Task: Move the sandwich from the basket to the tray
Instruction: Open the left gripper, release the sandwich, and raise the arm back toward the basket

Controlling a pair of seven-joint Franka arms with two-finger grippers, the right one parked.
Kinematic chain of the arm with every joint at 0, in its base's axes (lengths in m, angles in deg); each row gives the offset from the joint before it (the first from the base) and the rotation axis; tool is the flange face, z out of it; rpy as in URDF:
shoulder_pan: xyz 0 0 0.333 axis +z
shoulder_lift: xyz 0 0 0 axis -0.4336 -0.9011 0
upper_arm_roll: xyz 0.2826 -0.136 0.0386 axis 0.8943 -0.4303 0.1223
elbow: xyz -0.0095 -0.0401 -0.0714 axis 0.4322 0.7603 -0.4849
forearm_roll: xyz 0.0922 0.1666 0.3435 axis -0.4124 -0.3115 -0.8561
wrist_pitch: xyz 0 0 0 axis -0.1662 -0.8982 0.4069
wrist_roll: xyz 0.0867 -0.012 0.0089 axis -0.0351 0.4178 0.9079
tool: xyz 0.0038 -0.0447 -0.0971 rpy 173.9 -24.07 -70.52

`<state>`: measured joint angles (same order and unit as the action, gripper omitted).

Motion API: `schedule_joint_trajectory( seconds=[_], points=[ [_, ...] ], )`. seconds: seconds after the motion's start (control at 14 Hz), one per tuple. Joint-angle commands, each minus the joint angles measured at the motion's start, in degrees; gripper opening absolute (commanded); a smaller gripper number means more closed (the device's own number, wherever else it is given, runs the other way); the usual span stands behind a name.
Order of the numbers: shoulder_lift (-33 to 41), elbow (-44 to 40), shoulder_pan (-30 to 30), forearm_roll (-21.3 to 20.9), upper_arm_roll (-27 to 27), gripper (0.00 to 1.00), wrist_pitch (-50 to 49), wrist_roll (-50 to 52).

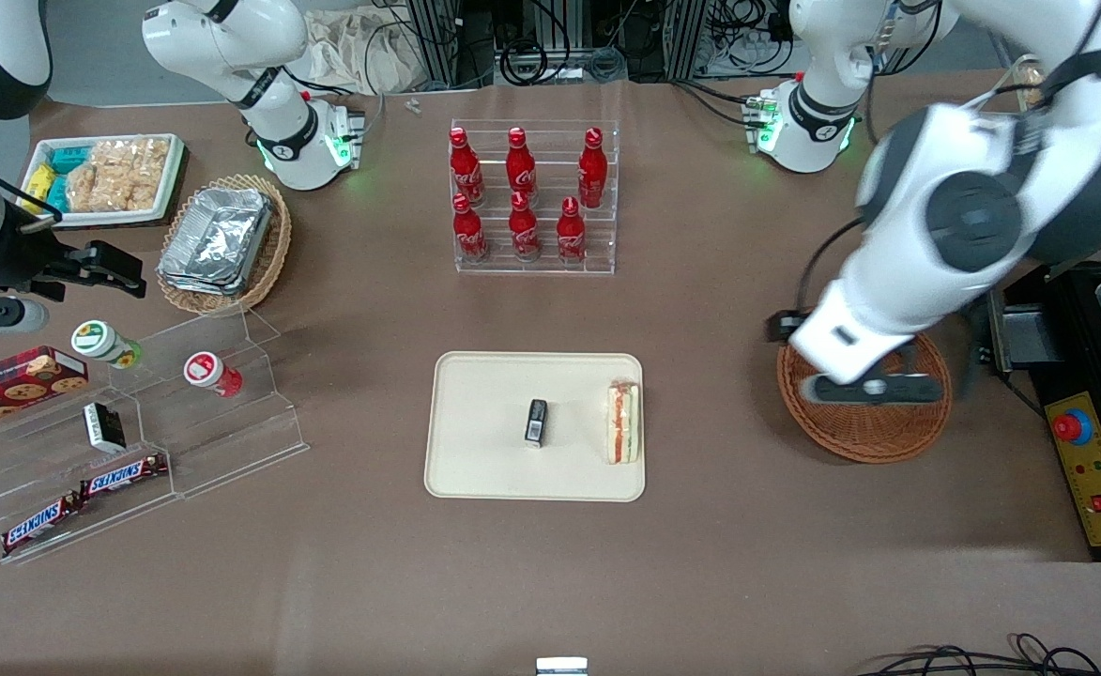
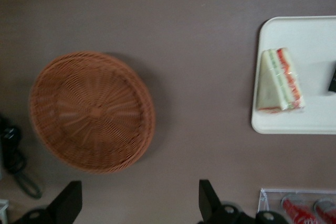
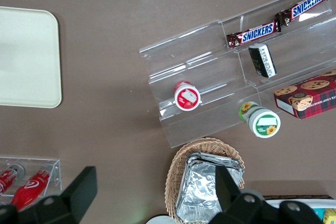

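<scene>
SNICKERS — on two candy bars [image 3: 273, 20] — Coca-Cola bottles [image 1: 521, 192].

Sandwich [image 1: 623, 422] on tray [image 1: 484, 469], basket [image 1: 864, 441] beside tray, open pincer [image 2: 139, 203] above basket

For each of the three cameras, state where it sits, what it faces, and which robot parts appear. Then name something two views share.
Front view: overhead, facing both arms; gripper above round reddish-brown wicker basket.
Left wrist view: on the working arm, looking down at that basket and the triangular layered sandwich on the cream rectangular tray; open fingers show.
Right wrist view: parked wrist, over snack shelves.
Shared: sandwich, basket, tray.
</scene>
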<state>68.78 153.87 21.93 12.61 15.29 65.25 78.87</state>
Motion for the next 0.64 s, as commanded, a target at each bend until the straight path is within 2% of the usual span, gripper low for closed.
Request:
schedule_joint_trajectory(
  seconds=[0.0, 0.14, 0.29, 0.57],
  points=[
    [7.4, 2.7, 4.1, 1.2, -0.3, 1.0, -5.3, -6.0],
    [12.2, 5.2, 5.3, 1.4, 0.9, 1.0, -8.3, -9.1],
    [16.5, 8.3, 4.0, 4.8, 5.7, 1.0, -8.3, -12.9],
    [16.7, 8.5, 3.6, 5.6, 7.0, 1.0, -8.0, -13.4]
  ],
)
